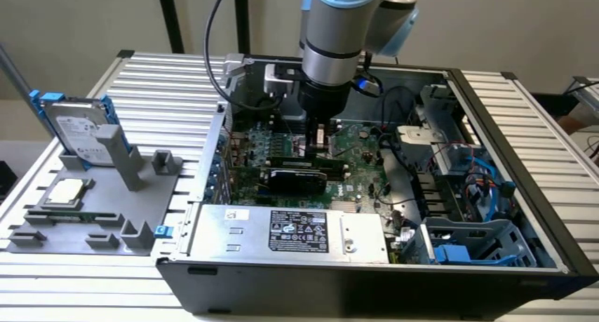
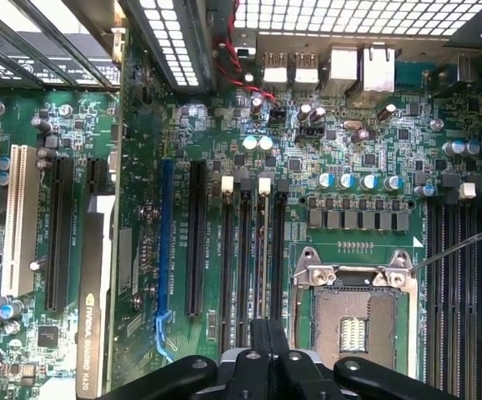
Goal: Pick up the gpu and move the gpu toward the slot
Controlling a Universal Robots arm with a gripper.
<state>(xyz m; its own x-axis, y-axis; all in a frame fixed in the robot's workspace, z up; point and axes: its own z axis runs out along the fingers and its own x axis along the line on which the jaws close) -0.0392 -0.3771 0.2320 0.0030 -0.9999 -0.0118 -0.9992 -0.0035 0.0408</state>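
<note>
- Running this remote. The arm's down inside the open PC case [image 1: 524, 196], which lies on its side on the slatted desk [image 1: 168, 76] so the motherboard [image 2: 366, 133] faces up and I can reach in from above.
- Claw [image 1: 316, 145] is closed all the way, fingers pressed together in the wrist view, and afaict nothing's in it. It hangs over the middle of the board, pointing straight down.
- The gpu [image 1: 297, 175] is on the board, just in front of the claw in the exterior view, black shroud showing. In the wrist view it's the black card [image 2: 97, 300] with the yellow-green stripe, standing on edge, prob seated in a connector. Claw isn't touching it.
- The slot [image 2: 165, 242], the long blue strip, is empty and runs parallel to the card with no other slot between them. Short hop, imo.
- On the grey tray [image 1: 56, 234] at the exterior view's left: hard drive [image 1: 80, 136] with blue rails propped upright, CPU chip [image 1: 66, 191] flat. Both well apart from the work.
</note>
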